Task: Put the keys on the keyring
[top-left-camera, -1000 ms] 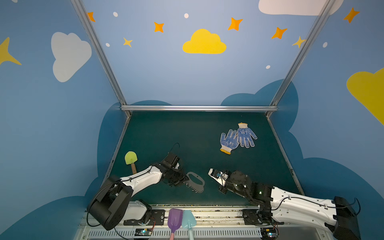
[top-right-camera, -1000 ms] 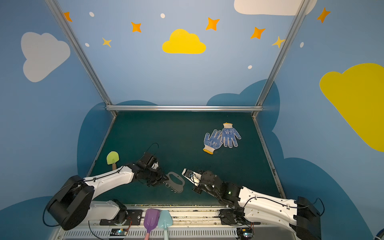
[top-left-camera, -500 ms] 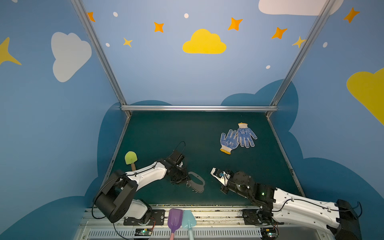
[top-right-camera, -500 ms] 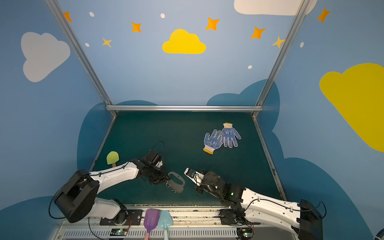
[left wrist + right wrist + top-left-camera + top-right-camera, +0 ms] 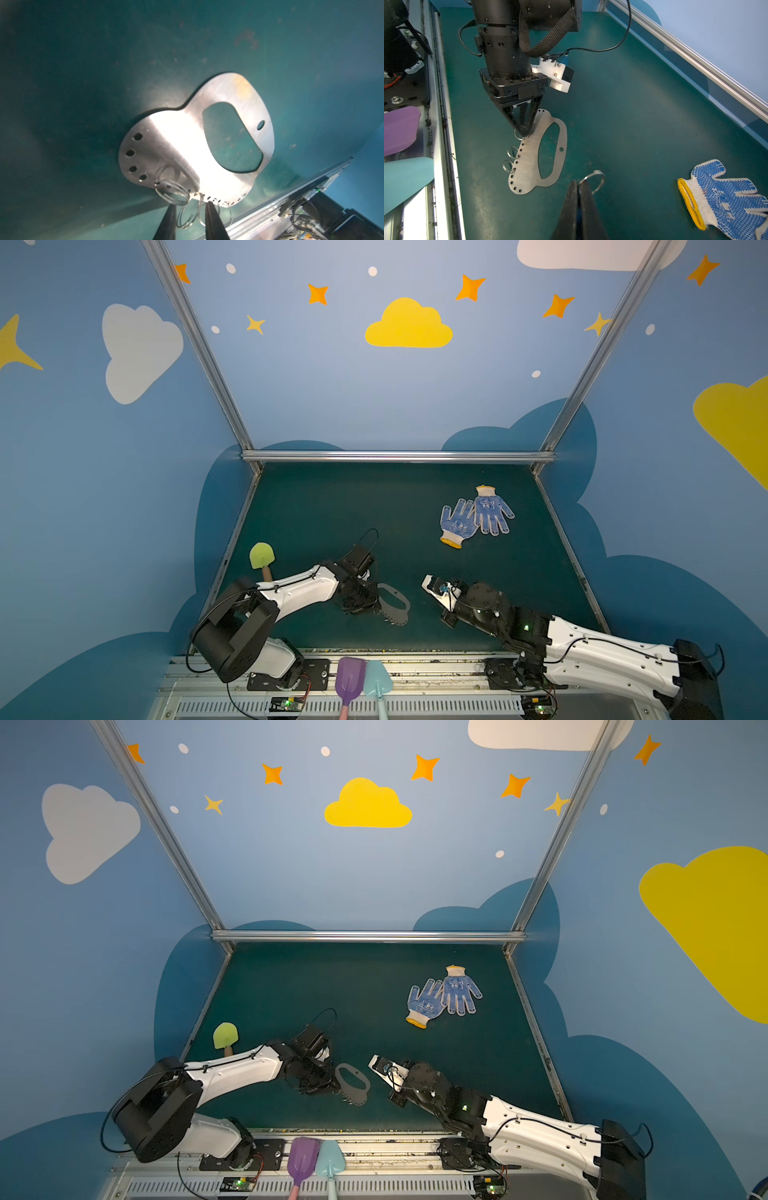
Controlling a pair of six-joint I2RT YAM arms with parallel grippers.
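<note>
— Right wrist view first: what does your right tool [image 5: 579, 184] have?

— It is clamped tight on the keys [image 5: 594, 179]. A silver loop of the bunch sticks out past my tips, and a sliver of blue shows between them. The rest is hidden in the grip.

— And where are they relative to the keyring [image 5: 529, 164]?

— Apart from it, to its right in both top views, over the green tabletop [image 5: 633, 104]. The keyring lies flat near the tabletop's front edge, left of the middle.

— Your left tool [image 5: 190, 204]?

— Its tips stand at the keyring's hole-dotted edge, pointing down, a narrow gap between them. In the left wrist view thin wire rings [image 5: 173, 193] hanging from that edge run through the gap. Whether I pinch one, I cannot tell. In the right wrist view two more rings sit further along that edge, clear of my tips.

— Anything else about?

— A pair of blue-dotted gloves [image 5: 476, 516] lies well apart, toward the back right.
</note>
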